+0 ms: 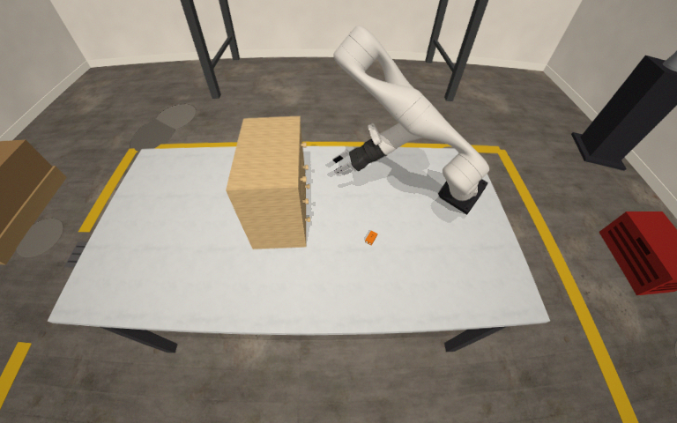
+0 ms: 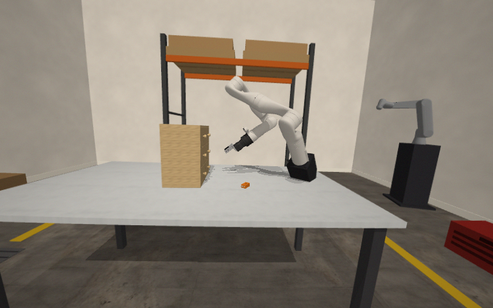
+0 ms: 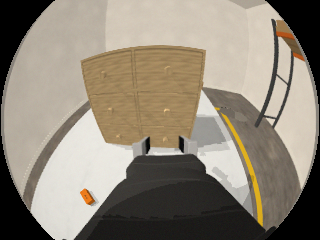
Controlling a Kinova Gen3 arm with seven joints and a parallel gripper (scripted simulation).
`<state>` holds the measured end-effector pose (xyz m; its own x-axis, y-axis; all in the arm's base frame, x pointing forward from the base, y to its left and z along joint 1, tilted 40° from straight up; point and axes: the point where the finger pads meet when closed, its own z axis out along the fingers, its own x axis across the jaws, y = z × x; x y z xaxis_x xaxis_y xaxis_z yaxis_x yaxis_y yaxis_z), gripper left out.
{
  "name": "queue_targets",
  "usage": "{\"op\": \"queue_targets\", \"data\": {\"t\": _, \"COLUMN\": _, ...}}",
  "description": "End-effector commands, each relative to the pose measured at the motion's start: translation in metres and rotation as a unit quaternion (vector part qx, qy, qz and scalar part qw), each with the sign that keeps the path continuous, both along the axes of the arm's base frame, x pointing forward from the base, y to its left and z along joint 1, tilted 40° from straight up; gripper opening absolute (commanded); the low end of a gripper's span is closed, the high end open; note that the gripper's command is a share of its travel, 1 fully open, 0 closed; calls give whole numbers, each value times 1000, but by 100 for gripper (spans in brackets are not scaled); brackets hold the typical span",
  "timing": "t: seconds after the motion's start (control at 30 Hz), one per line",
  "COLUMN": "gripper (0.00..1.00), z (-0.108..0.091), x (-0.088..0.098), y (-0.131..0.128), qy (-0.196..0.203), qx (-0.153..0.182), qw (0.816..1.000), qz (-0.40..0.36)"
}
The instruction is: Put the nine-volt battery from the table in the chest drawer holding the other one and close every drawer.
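Note:
The wooden chest point(image 1: 268, 179) stands on the white table with all drawers pushed in; its small knobs point(image 1: 305, 185) face the arm. It also shows in the exterior view point(image 2: 183, 155) and in the wrist view point(image 3: 146, 99), where two columns of drawer fronts face me. The orange nine-volt battery point(image 1: 370, 237) lies on the table in front of the chest, to the side; it also shows in the exterior view point(image 2: 245, 185) and at the wrist view's lower left point(image 3: 86, 196). My gripper point(image 1: 339, 165) point(image 2: 228, 149) is open and empty, in the air a short way from the chest's front, pointing at it point(image 3: 164, 144).
The arm's base point(image 1: 463, 193) sits on the table's far right part. A rack with cardboard boxes point(image 2: 236, 54) stands behind the table. A red crate point(image 1: 641, 249) and a black pedestal point(image 1: 623, 117) are on the floor to the right.

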<state>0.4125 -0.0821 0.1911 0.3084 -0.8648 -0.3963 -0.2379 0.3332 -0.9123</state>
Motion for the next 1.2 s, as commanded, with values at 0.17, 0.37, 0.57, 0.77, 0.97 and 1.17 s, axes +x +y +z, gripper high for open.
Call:
{"op": "queue_targets", "data": {"t": 0.17, "gripper": 100, "z": -23, "x": 7, "y": 9, "qy": -41, "qx": 44, "qw": 998, "qz": -31}}
{"op": "queue_targets", "data": {"t": 0.37, "gripper": 100, "z": -26, "x": 11, "y": 11, "qy": -65, "qx": 53, "qw": 995, "qz": -47}}
{"op": "queue_targets", "data": {"t": 0.57, "gripper": 100, "z": -28, "x": 18, "y": 15, "qy": -99, "qx": 64, "qw": 991, "qz": -60}}
{"op": "queue_targets", "data": {"t": 0.77, "gripper": 100, "z": -29, "x": 20, "y": 17, "qy": -114, "qx": 69, "qw": 989, "qz": -69}}
{"op": "queue_targets", "data": {"t": 0.97, "gripper": 100, "z": -30, "x": 22, "y": 17, "qy": -121, "qx": 71, "qw": 987, "qz": -74}}
{"op": "queue_targets", "data": {"t": 1.17, "gripper": 100, "z": -31, "x": 22, "y": 17, "qy": -122, "qx": 72, "qw": 987, "qz": -75}}
